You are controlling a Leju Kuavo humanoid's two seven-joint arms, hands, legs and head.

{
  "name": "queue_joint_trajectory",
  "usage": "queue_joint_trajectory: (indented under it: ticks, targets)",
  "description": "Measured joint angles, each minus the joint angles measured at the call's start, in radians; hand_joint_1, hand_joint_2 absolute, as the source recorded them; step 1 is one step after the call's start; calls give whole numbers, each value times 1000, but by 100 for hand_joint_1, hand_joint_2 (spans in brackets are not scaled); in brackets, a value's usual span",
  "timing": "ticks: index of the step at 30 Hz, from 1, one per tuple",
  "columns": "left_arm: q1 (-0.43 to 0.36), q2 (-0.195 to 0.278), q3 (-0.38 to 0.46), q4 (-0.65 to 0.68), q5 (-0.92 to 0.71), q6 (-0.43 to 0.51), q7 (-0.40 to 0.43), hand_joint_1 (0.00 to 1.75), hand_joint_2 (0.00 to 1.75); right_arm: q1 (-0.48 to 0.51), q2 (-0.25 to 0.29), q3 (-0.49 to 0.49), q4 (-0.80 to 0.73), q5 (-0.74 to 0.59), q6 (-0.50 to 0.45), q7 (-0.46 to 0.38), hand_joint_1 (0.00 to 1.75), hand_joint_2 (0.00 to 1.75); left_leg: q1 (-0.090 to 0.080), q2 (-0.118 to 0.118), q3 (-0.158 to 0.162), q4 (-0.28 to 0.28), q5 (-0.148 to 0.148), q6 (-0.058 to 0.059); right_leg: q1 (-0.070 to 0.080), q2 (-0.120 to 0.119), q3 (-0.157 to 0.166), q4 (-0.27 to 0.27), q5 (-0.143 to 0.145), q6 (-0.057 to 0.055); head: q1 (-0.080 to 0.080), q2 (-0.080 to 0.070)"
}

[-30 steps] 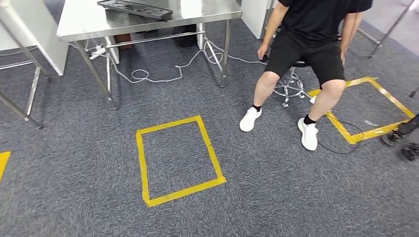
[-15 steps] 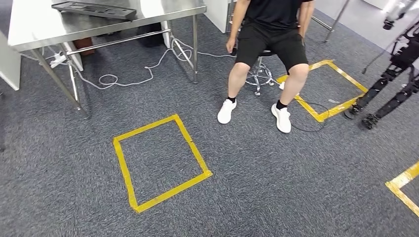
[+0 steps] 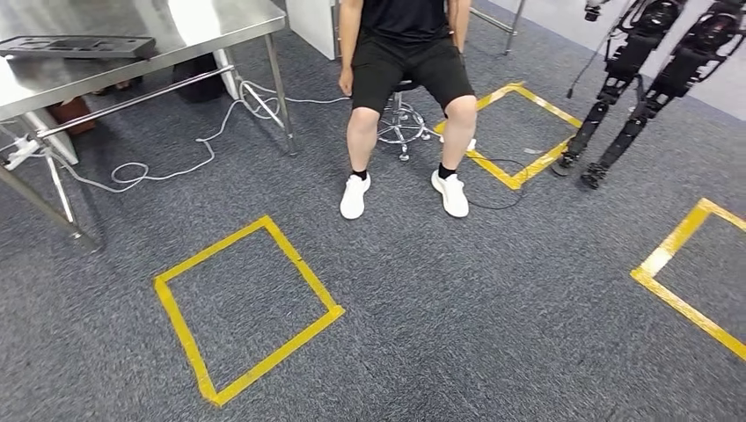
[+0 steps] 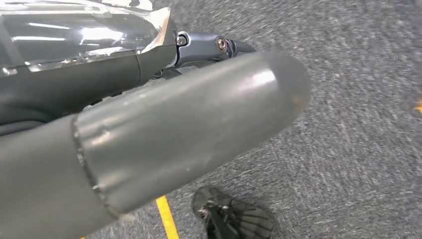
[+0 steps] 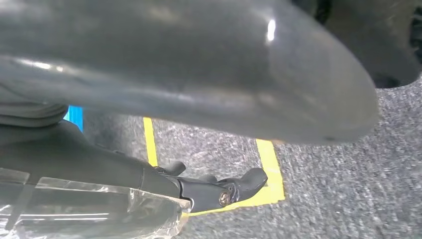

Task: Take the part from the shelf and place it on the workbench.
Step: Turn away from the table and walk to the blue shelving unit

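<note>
Left hand (image 4: 164, 124), seen from its wrist, hangs over grey carpet with its thick grey thumb stretched across and dark fingers (image 4: 209, 46) reaching out straight from under a sheet of clear film (image 4: 89, 35). Whether the fingers have hold of anything I cannot tell, and I cannot tell which thing is the part. From the head, at the far left stands the steel workbench (image 3: 211, 22), and a dark flat tray (image 3: 75, 46) lies on its top. A white cable (image 3: 176, 163) loops on the carpet (image 3: 493, 308) under and beside the bench legs. Nearer the camera a square of yellow tape (image 3: 303, 272) is stuck to the floor. Past it, in the middle, a person (image 3: 405, 61) in black shorts and white shoes sits on a stool (image 3: 400, 127), both feet flat on the carpet. Just beside the person's shoe lies a second taped square (image 3: 493, 167), with a thin black cable (image 3: 497, 204) curling at its near corner. Further right stand the dark legs of another robot (image 3: 633, 97), and a third taped outline (image 3: 669, 294) runs off the right edge. Right hand (image 5: 199, 89) shows thumb, dark fingers (image 5: 219, 191) and clear film (image 5: 89, 209) above yellow tape. Its hold, too, I cannot tell.
</note>
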Motion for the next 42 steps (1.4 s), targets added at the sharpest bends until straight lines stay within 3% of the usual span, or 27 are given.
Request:
queue_joint_trajectory:
  ticks: [2,4,6,8,10,12,13,15,16,18,19,20,21,22,23,25,27,28,29,30,32,34,36,37,39,40,42]
  targets:
    - [1,-1,-1,0,0,3,8,0,0,-3,0,0,0,3,2,6,0,0,9,-47,44,-101,38,-3,3,25,-12,18,-7,12,0,0]
    - [2,-3,-3,0,0,6,17,0,0,-5,-1,1,1,5,2,16,0,0,4,-68,55,-130,35,6,4,47,-30,26,-6,31,0,0]
    - [2,-8,-5,0,-10,2,33,0,0,-2,-1,1,2,7,7,29,0,0,-2,-44,55,-136,40,25,3,62,-44,25,0,46,1,0]
    - [2,-15,-16,0,-35,-11,63,0,0,-1,-1,4,5,15,18,47,0,0,-2,-17,53,-145,48,43,7,26,-70,65,-20,49,4,0]
    - [3,-23,-39,0,-61,-24,99,0,0,-5,-1,10,6,27,32,63,0,0,-3,15,51,-147,51,51,8,-32,-127,178,-74,43,9,0]
    - [4,-36,-57,0,-73,-30,133,0,0,-7,-2,19,7,41,48,72,0,0,-5,48,49,-146,50,53,7,-53,-179,286,-112,45,10,0]
    - [3,-43,-63,0,-73,-31,147,0,0,-7,-3,24,8,47,56,76,0,0,-6,62,49,-146,49,53,6,-57,-181,295,-111,52,10,0]
    - [-2,-56,-72,0,-73,-30,168,0,0,-7,-8,34,9,59,67,85,0,0,-6,86,51,-146,48,52,5,-76,-123,199,-71,66,11,0]
    - [-3,-62,-74,0,-70,-29,173,0,0,-8,-11,39,9,64,71,88,0,0,-8,96,54,-146,47,50,5,-103,-84,128,-48,68,11,0]
    - [-5,-70,-75,0,-65,-24,178,0,0,-12,-17,48,10,70,77,91,0,0,-14,115,62,-146,41,40,13,-146,-35,33,-19,59,11,0]
    - [-6,-72,-75,0,-63,-22,180,0,0,-13,-19,51,10,72,79,91,0,0,-16,125,67,-147,37,34,18,-154,-32,22,-15,51,11,0]
    - [-7,-74,-75,0,-62,-21,181,0,0,-14,-22,54,11,73,81,92,0,0,-17,136,72,-149,35,28,21,-143,-33,21,-12,45,10,0]
    - [-9,-76,-75,0,-62,-20,182,0,0,-13,-24,56,11,73,82,92,0,0,-16,141,76,-150,33,23,15,-130,-31,19,-10,37,10,0]
    - [-11,-77,-75,0,-62,-19,183,0,0,-13,-26,58,12,73,82,92,0,0,-14,130,77,-144,25,18,9,-118,-28,17,-6,30,8,0]
    - [-12,-78,-75,0,-62,-17,187,0,0,-13,-27,59,13,75,83,92,0,0,-12,108,70,-122,8,13,2,-107,-25,14,-3,24,6,0]
    - [-11,-79,-75,0,-59,-4,207,0,0,-13,-27,64,13,80,85,92,0,0,-10,49,27,-22,-53,10,-4,-84,-24,12,2,11,0,0]
    - [-9,-83,-75,1,-45,17,237,0,0,-13,-27,70,14,83,89,90,0,0,-10,24,-29,91,-97,9,-1,-56,-25,13,4,5,0,0]
    - [-7,-84,-73,1,-35,26,248,0,0,-13,-27,73,14,83,92,88,0,0,-9,20,-43,111,-93,9,1,-41,-24,13,4,5,0,0]
    - [-6,-85,-72,1,-24,32,255,0,0,-11,-29,75,15,84,95,85,0,0,-8,17,-40,96,-68,8,1,-26,-22,15,4,5,0,0]
    - [-6,-86,-69,1,-14,35,256,0,0,-10,-31,76,15,84,97,82,0,0,-6,10,-23,49,-31,8,0,-11,-20,17,3,6,-1,0]
    - [-4,-86,-63,1,-1,35,251,0,0,-10,-35,76,16,83,99,73,0,0,2,-32,20,-65,29,9,3,14,-26,26,1,11,-1,0]
    - [-3,-86,-57,2,3,25,237,0,0,-10,-39,76,16,80,95,59,0,0,2,-59,36,-118,40,16,7,35,-42,31,1,25,-1,0]
    - [-3,-85,-55,2,1,5,220,0,0,-2,-43,76,16,73,88,45,0,0,-6,-42,38,-124,41,32,9,52,-53,29,5,41,-2,0]
    - [-3,-83,-55,3,0,-6,212,0,0,3,-46,76,17,69,85,39,0,0,-7,-31,38,-126,44,41,9,42,-59,35,3,46,-2,0]
    - [-1,-80,-55,8,-5,-24,197,0,0,8,-48,76,18,62,80,32,0,0,-6,-5,38,-132,50,57,8,-5,-88,94,-27,47,4,0]
    - [2,-78,-55,11,-8,-31,190,0,0,9,-48,76,18,59,79,29,0,0,-7,9,38,-133,50,62,7,-32,-115,149,-55,44,6,0]
    - [8,-74,-55,17,-17,-44,179,0,0,10,-48,76,18,52,76,24,0,0,-9,40,35,-132,49,66,5,-52,-173,265,-105,42,10,0]
